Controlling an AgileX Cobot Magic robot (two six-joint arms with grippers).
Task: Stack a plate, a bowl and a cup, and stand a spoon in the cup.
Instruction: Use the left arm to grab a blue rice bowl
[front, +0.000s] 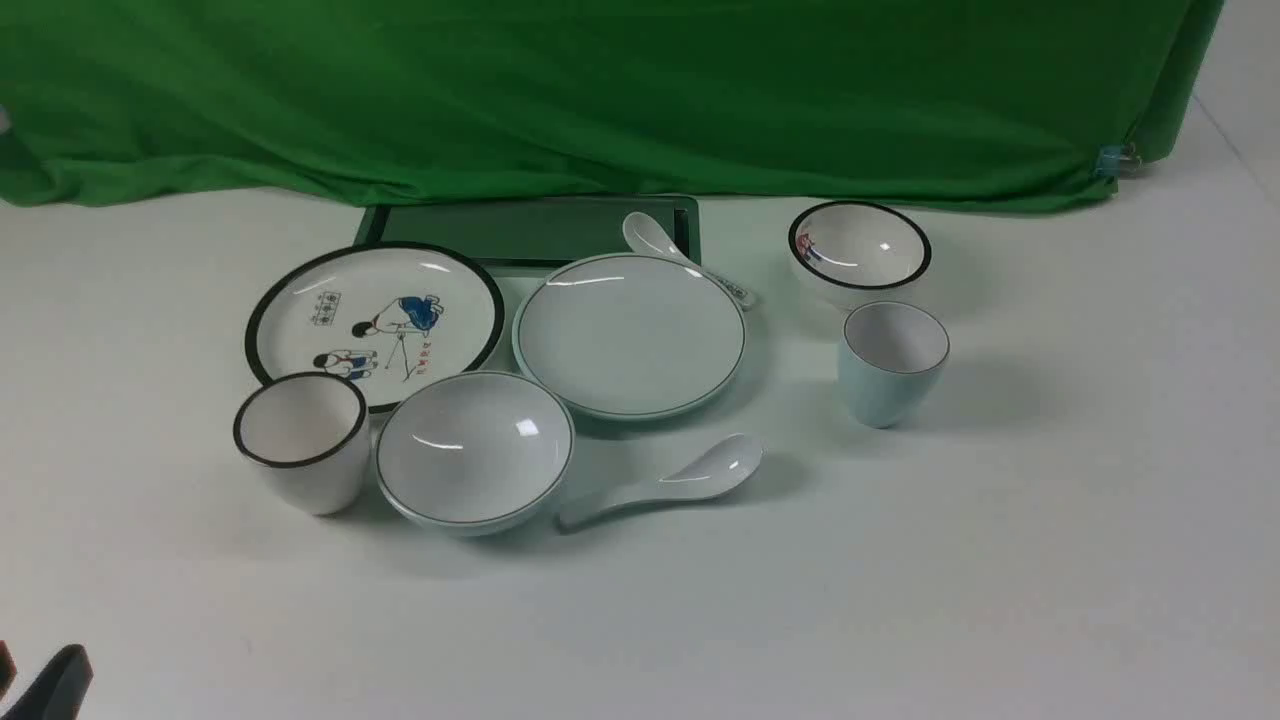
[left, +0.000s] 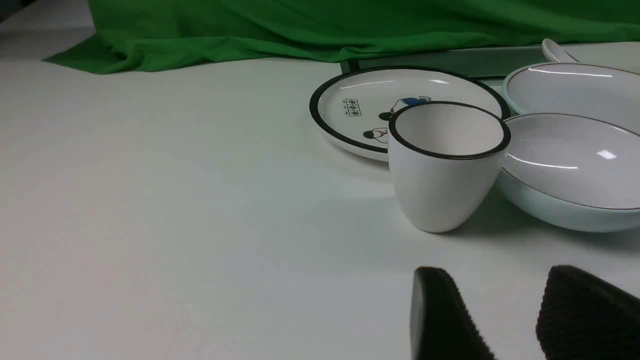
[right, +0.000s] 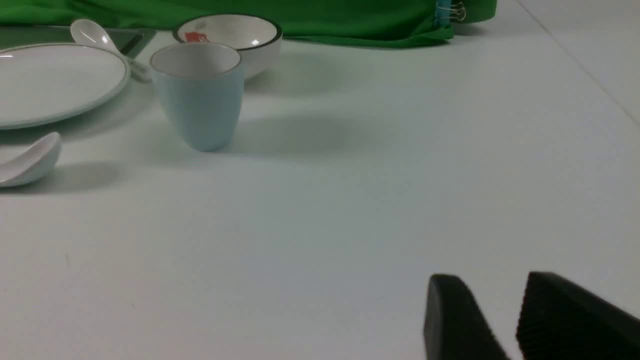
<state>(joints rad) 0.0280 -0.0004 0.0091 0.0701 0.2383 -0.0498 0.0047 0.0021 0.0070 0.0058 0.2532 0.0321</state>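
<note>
On the table, the plate lay centre, the bowl near-left of it, the cup upright to its right, the spoon on its near side. The left claw and right claw were released, empty.

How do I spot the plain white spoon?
Start at the pale blue-green plate in the middle. The spoon lies on its near side, beside the wide bowl. Unlike the other spoon behind the plate, its handle bears no dark markings.
</note>
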